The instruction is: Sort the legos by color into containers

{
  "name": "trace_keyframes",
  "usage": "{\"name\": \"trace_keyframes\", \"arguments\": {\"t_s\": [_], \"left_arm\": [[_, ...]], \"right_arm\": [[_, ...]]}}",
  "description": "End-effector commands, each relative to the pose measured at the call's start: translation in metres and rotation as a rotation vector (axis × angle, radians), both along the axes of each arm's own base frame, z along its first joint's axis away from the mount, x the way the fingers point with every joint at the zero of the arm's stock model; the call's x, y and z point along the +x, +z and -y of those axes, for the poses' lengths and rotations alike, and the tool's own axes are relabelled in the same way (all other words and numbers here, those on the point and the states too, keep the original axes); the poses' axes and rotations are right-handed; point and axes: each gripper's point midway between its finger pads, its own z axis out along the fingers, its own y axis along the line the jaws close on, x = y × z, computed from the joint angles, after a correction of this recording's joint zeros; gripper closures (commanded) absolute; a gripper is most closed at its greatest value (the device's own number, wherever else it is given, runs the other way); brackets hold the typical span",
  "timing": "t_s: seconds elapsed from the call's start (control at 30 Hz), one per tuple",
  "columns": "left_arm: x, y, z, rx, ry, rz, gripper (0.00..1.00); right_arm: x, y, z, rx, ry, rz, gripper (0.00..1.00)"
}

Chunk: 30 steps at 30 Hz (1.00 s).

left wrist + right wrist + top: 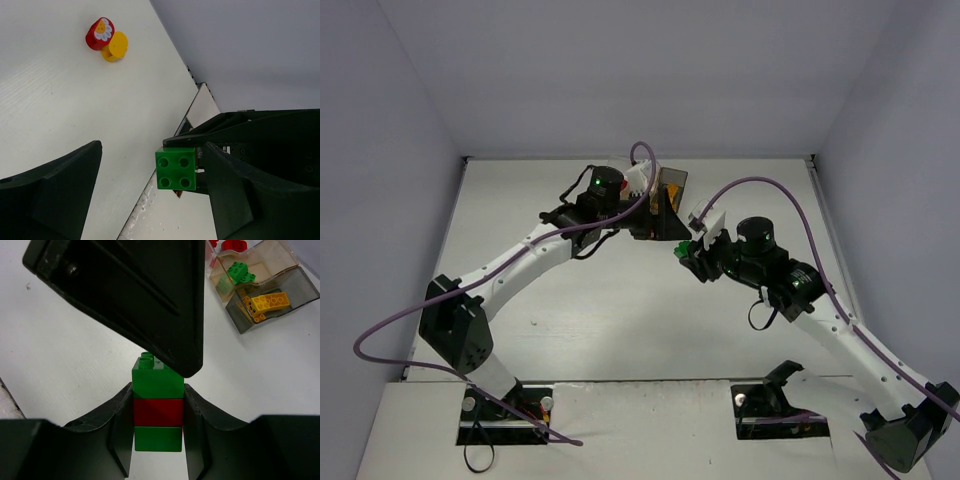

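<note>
**Right gripper (pixel 158 392) pinching a lego stack (pixel 158 412), left gripper (pixel 151 147) spread at its studded end**

The right gripper's two fingers are pressing on opposite sides of the stack and holding it clear of the table (pixel 60 355). The stack is running green, red, green. The fingers are clamping the red brick (pixel 158 411) and the lower green brick (pixel 158 438), while the top green brick (pixel 156 382) is sticking out past the fingertips.

The left gripper is standing wide open around that top green brick. In the left wrist view, the brick's four studs are facing the camera. It is sitting just beside one finger (pixel 235 195) and well apart from the other. Whether either finger is touching it, I cannot tell. In the right wrist view, one left finger is covering part of the brick's studs.

Farther off, three containers are sitting in a row on the table. The clear container (pixel 216 251) is holding red pieces, the orange-tinted container (pixel 272 257) a green brick, and the smoky grey container (pixel 300 290) a yellow brick. Elsewhere on the table, a red piece (pixel 100 33) with a flower print is lying against a yellow piece (pixel 116 46).
</note>
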Motion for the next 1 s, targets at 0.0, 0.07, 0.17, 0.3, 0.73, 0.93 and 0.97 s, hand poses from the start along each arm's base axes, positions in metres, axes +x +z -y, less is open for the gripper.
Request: {"name": "trace_keyframes", "arguments": {"t_s": [0.0,0.07,0.17,0.3,0.73,0.93,0.97], "left_arm": [[-0.012,0.05,0.003,-0.086,-0.031,0.123,0.26],[-0.015,0.046,0.004,-0.063,-0.032,0.128,0.28],[-0.018,0.039,0.003,-0.033,-0.029,0.127,0.33],[-0.02,0.042,-0.001,-0.027,-0.03,0.145,0.4],[-0.026,0.057,-0.005,-0.05,-0.034,0.187,0.95],[-0.028,0.057,-0.008,-0.039,-0.039,0.196,0.96],[-0.028,0.058,-0.009,-0.036,-0.04,0.203,0.96]], "right_arm": [[0.009,0.044,-0.008,0.083,0.019,0.12,0.99],[0.01,0.046,-0.008,0.085,0.016,0.124,0.99],[0.011,0.05,-0.008,0.081,0.014,0.138,0.99],[0.014,0.053,-0.007,0.077,0.009,0.153,0.99],[0.018,0.047,-0.01,0.065,0.016,0.144,0.88],[0.017,0.042,-0.007,0.059,0.003,0.135,0.56],[0.017,0.043,-0.005,0.058,-0.006,0.141,0.53]]}}
